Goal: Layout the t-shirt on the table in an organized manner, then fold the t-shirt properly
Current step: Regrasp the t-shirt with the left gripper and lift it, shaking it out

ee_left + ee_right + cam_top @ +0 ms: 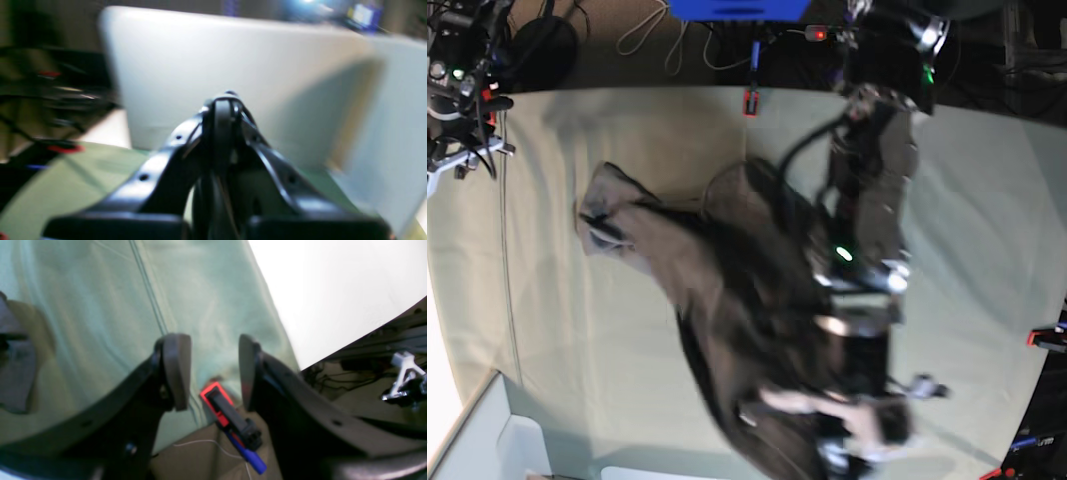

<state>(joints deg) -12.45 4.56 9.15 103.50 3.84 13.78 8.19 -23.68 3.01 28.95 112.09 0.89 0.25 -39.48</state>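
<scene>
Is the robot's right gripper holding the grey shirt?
No, the right gripper stands open, with the shirt off to one side.

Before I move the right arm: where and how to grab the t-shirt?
I'd take the t-shirt by its bunched end, with the right hand coming from its own side. That end juts toward this open hand and its raised folds should fit between the fingers.
</scene>
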